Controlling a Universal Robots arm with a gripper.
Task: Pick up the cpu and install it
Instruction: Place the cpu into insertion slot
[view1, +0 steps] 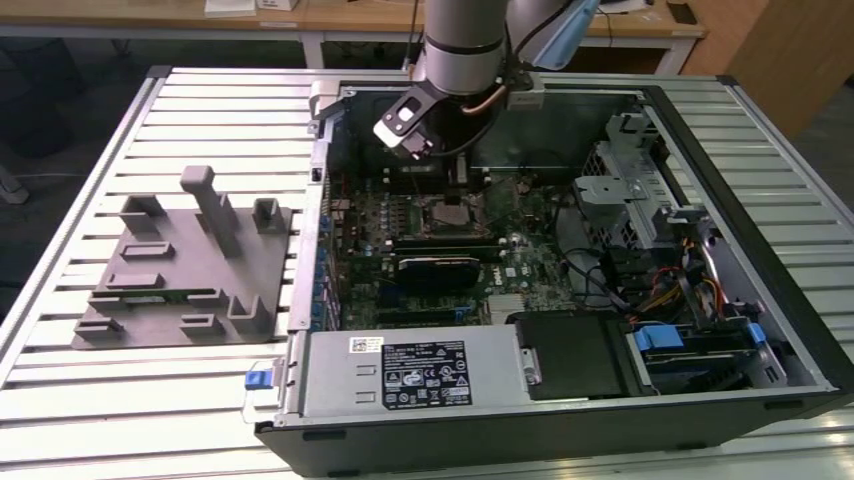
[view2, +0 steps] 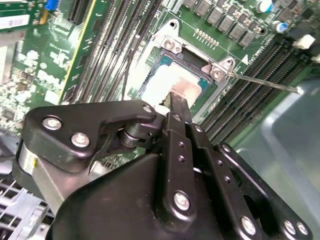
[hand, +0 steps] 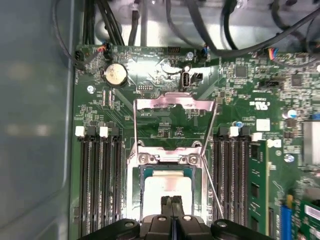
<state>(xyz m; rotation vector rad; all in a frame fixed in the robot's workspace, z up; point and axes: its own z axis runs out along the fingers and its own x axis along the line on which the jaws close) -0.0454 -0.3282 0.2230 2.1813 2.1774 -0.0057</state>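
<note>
Jaws pressed together, tips at the cpu (hand: 167, 184) lying in its socket (hand: 133, 180).

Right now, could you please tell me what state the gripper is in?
Gripper: shut, holding nothing, poised just over the cpu, which lies in the open socket.
</note>
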